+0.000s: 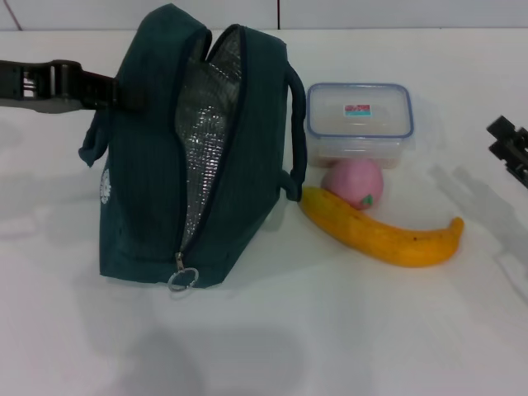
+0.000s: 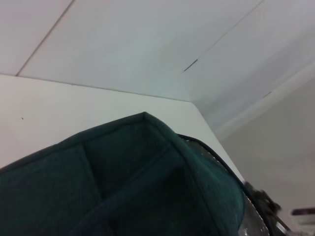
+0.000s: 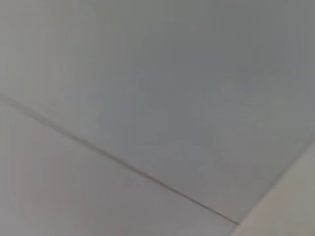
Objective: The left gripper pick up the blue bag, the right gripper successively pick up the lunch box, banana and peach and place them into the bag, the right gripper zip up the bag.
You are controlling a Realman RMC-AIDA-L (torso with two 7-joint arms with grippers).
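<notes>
Blue bag [image 1: 194,157] stands unzipped; my left gripper [image 1: 115,89] reaches its far handle (grip hidden, can't tell). I'd lift straight, keeping the mouth open for the lunch box [image 1: 359,120].

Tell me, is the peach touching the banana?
Touching. In the head view the peach sits against the upper edge of the banana, with no table showing between them.

The blue bag [image 1: 148,165] stands upright, unzipped, silver lining showing through the gaping slit, ring pull hanging at the bottom. To its right the clear lunch box [image 1: 360,122] sits lid-on, the pink peach [image 1: 353,183] right in front of it. The banana [image 1: 381,233] lies curved across the front, touching the peach
</notes>
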